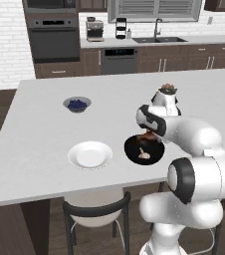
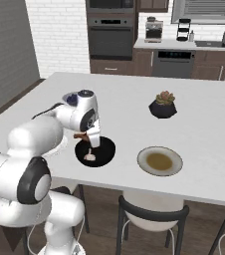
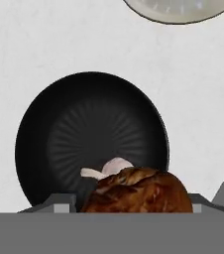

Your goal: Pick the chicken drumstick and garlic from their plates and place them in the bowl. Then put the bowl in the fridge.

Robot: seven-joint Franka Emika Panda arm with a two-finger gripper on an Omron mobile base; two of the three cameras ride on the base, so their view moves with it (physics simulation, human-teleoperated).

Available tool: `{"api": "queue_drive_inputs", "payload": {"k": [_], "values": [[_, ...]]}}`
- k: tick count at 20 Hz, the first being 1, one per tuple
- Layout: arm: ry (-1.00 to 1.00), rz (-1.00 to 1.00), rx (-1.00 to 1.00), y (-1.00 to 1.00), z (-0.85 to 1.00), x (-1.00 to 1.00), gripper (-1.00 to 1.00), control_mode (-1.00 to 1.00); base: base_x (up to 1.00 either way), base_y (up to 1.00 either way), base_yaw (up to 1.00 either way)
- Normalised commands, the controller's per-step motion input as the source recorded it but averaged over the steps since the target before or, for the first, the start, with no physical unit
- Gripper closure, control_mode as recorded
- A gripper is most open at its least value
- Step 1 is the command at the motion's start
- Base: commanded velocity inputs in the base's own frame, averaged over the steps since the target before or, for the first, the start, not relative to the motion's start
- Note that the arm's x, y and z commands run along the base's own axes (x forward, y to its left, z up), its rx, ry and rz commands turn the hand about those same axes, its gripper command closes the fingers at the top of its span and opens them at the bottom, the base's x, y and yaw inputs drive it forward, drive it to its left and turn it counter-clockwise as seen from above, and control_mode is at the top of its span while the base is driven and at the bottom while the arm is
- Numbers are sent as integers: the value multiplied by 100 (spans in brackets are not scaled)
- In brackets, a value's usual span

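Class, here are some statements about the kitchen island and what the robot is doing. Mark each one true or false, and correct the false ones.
1. The garlic lies inside the black bowl. True.
2. The gripper holds the chicken drumstick above the bowl. True.
3. The white plate has the drumstick on it. False: the plate is bare and the drumstick is in the gripper.
4. The tan-centred plate carries the garlic. False: nothing lies on it; the garlic is in the bowl.
5. A small bowl of blueberries stands on the island. True.
6. The succulent pot sits inside the black bowl. False: it stands apart on the island.
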Motion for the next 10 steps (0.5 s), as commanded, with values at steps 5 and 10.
{"api": "queue_drive_inputs", "payload": {"k": [5, 10], "values": [[3, -3, -9, 0, -48, 88, 100, -100, 0, 0, 0], [4, 0, 0, -7, -51, 17, 100, -100, 0, 0, 0]]}}
